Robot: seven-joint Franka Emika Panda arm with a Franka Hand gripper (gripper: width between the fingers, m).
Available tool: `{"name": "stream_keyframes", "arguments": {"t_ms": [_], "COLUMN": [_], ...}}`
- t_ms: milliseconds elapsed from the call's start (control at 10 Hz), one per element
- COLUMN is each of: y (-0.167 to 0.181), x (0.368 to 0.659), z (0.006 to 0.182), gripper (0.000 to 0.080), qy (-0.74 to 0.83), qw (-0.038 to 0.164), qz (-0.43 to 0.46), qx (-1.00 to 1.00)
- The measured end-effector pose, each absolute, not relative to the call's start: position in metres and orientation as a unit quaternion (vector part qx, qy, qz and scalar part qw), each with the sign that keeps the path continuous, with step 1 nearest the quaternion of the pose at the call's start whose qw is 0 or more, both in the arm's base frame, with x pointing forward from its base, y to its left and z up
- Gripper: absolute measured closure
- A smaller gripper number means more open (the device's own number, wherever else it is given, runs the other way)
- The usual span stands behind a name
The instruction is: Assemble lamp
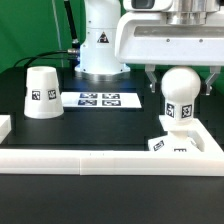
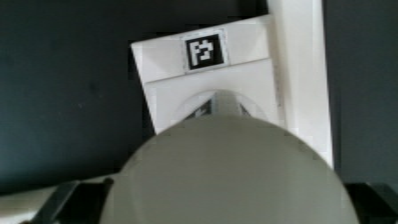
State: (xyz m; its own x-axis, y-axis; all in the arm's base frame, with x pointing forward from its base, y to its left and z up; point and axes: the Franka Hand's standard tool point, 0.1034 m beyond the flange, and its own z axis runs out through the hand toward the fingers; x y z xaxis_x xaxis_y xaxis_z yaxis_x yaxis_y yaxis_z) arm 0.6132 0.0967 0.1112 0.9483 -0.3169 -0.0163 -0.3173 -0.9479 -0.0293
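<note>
White matte plastic all over, on a black table (image 1: pixel 60 130). Ext. view, upper right: gripper (image 1: pixel 181 85) hangs w/ dark fingers (image 1: pixel 150 78) either side of the bulb (image 1: pixel 181 95), a smooth ball on a short neck w/ a square tag. Fingers are set fairly wide, clamping the ball. Bulb is upright right over the blocky square base (image 1: pixel 178 143), lower right; can't tell if it's seated. Base sits just beside the long rim bars (image 1: pixel 90 160). Shade (image 1: pixel 42 92), a truncated cone, narrow end up, is at mid left, well apart. Marker board (image 1: pixel 97 99) lies flat btw shade & bulb. Shade & board show in ext. view only. Wrist view alone gives the look down: bulb (image 2: pixel 222 170) as a blurred rounded dome, base (image 2: pixel 205 85) flat-topped w/ one tag, a rim bar alongside.
</note>
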Motion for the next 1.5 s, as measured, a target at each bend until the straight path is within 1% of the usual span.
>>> {"name": "stream_keyframes", "arguments": {"t_ms": [600,800,900,1000,1100,1200,1400,1500], "y": [0.0994,0.0987,0.0997,0.1003,0.1005,0.1006,0.1027,0.1065], "x": [0.6084,0.6066,0.6064,0.6063,0.6061,0.6061,0.6053,0.6045], "z": [0.109,0.1088,0.1091,0.1088,0.1085,0.1085,0.1096,0.1134], "gripper": [0.022,0.022,0.022,0.0159,0.0159,0.0118,0.0103,0.0101], "qy": [0.426,0.482,0.495,0.5,0.496,0.479,0.434,0.409], "qw": [0.038,0.035,0.034,0.034,0.034,0.035,0.037,0.039], "qz": [0.042,0.052,0.053,0.053,0.053,0.053,0.05,0.048], "qx": [-0.903,-0.874,-0.867,-0.864,-0.866,-0.876,-0.899,-0.91]}}
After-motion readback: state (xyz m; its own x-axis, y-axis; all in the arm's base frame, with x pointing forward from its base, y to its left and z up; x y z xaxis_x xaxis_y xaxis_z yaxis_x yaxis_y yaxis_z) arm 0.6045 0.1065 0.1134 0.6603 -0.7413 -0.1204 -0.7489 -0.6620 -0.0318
